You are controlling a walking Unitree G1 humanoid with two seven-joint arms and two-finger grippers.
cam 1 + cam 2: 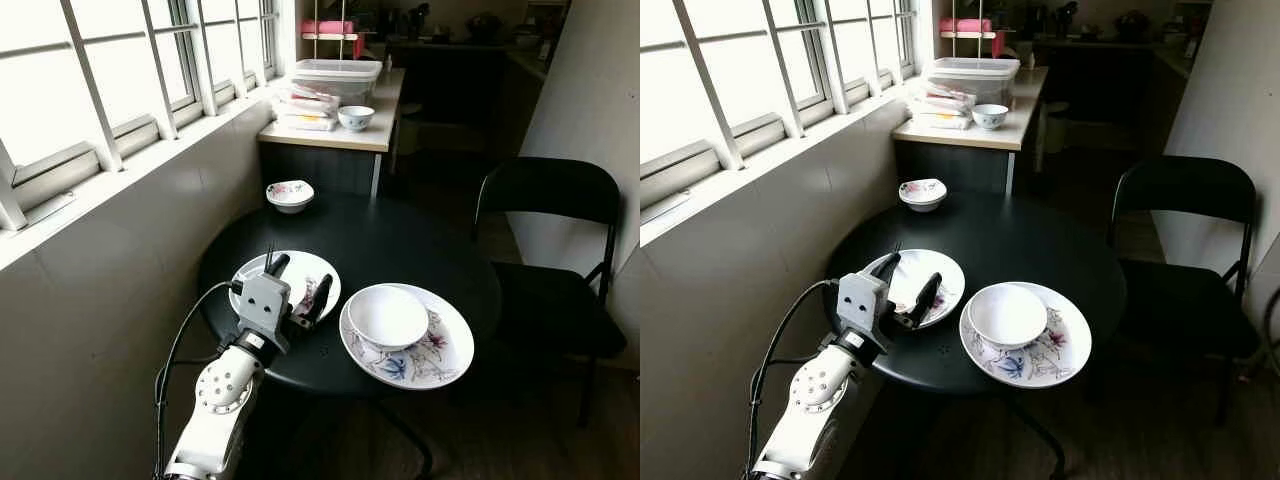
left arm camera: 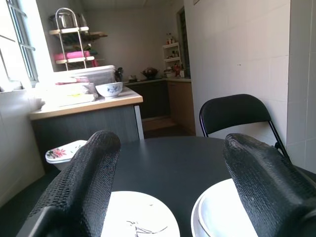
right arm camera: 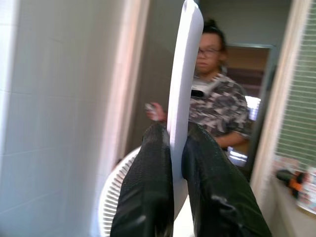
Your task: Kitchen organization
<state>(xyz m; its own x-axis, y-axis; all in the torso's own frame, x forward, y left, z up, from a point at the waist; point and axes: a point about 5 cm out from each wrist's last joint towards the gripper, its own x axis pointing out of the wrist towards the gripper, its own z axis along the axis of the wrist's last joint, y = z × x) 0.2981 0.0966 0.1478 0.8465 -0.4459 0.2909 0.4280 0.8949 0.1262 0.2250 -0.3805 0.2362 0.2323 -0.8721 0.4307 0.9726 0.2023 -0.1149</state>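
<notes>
Round black table [image 1: 400,240]: small bowl [image 1: 290,195] at far left edge, plate [image 1: 300,272] near left edge, big plate [image 1: 440,355] at front edge.

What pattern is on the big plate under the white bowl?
The big plate is white with pink and blue flowers, clearest in the right eye view.
</notes>
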